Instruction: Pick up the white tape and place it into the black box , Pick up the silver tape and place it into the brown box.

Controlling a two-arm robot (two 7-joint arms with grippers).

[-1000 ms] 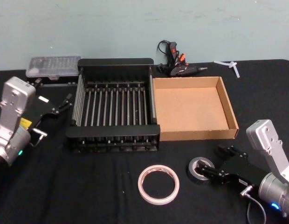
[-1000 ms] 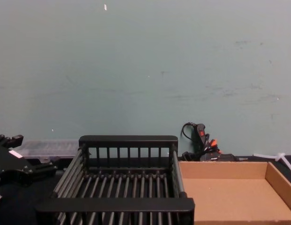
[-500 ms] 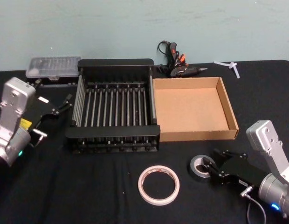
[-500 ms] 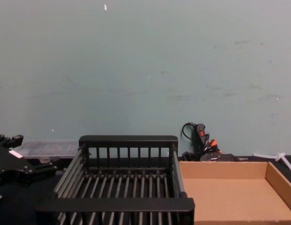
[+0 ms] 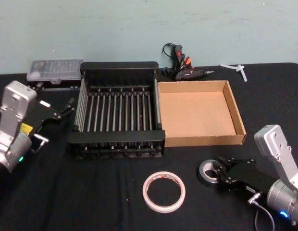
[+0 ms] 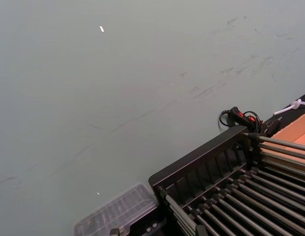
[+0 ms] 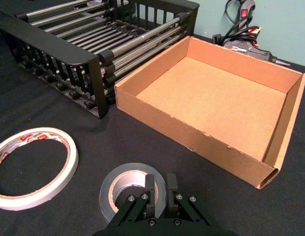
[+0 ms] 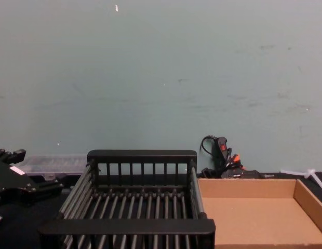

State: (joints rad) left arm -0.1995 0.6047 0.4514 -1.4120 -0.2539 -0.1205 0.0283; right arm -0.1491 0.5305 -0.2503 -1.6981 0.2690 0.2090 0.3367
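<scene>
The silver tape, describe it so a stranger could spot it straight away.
Start at the brown box. On the black cloth just in front of it lies the silver tape, at the right tool. It is smaller, thicker and greyer than the white tape beside it.

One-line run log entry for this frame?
right gripper: shut on silver tape wall, tape on table | left gripper: parked beside black box | white tape: untouched

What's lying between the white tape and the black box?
Nothing, just bare black tablecloth between the white tape and the black box, seen in the head view.

red printed marks on white tape [image 7: 32, 167], too small to read
</scene>
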